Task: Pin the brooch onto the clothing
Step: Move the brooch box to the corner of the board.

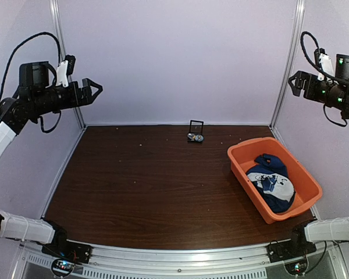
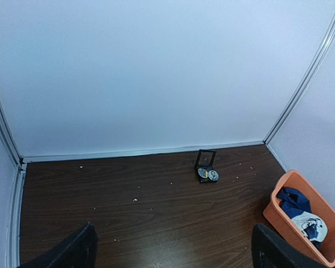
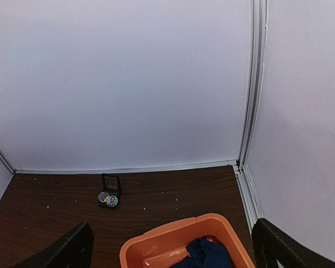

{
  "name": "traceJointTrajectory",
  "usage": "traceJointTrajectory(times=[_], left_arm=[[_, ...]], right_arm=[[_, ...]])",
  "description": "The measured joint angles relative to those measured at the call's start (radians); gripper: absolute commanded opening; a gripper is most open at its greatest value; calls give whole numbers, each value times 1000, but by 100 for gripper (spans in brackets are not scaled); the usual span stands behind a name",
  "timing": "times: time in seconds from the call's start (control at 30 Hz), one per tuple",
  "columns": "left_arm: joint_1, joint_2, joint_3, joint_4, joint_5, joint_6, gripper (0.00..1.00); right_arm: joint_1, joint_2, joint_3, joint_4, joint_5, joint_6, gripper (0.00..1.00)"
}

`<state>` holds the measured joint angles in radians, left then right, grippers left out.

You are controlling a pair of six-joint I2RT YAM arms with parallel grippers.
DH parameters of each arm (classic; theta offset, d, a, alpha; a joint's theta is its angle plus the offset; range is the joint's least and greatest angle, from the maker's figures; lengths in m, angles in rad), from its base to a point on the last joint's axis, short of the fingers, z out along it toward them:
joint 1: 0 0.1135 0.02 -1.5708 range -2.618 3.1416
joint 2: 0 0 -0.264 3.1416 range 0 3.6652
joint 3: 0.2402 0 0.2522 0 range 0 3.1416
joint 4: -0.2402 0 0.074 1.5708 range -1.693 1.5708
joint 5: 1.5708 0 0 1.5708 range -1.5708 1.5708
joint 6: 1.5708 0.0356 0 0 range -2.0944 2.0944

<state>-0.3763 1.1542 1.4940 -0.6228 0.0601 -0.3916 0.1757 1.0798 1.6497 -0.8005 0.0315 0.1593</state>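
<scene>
The brooch [image 1: 196, 138] is a tiny round bluish-grey badge. It lies beside a second round badge in a small open black box [image 1: 195, 132] at the back of the table. It also shows in both wrist views as the brooch [image 2: 213, 175] [image 3: 112, 201]. The clothing [image 1: 272, 185], a navy T-shirt with a white print, lies crumpled in an orange tub [image 1: 250, 143] at the right. My left gripper [image 1: 94, 90] [image 2: 173, 245] is raised high at the far left, open and empty. My right gripper [image 1: 292, 82] [image 3: 173, 240] is raised high at the far right, also open and empty.
The dark wooden table [image 1: 145, 186] is boxed in by white walls at the back and sides. Small pale crumbs [image 2: 135, 199] dot its surface. The orange tub [image 2: 271, 209] [image 3: 173, 231] stands near the right wall.
</scene>
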Motion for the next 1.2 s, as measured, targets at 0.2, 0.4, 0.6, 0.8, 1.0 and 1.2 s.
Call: traceJointTrajectory(times=[0.2, 0.4, 0.6, 0.8, 1.0, 1.2], left_arm=[[7, -65, -91, 109, 84, 12, 98], [7, 77, -79, 198, 194, 66, 98], [-21, 431, 68, 267, 161, 102, 98], [-119, 853, 420, 312, 1, 179, 98], [-208, 1215, 751, 411, -194, 253, 98], [-256, 1431, 839, 546, -302, 276, 98]], right_arm=[[-8, 29, 3, -24, -39, 2, 100], [-10, 43, -5, -33, -50, 5, 100], [-13, 18, -108, -25, -49, 14, 100], [-14, 12, -206, -20, -38, 25, 100], [-14, 7, -252, 3, -35, 30, 100], [-14, 6, -258, 14, -34, 30, 100]])
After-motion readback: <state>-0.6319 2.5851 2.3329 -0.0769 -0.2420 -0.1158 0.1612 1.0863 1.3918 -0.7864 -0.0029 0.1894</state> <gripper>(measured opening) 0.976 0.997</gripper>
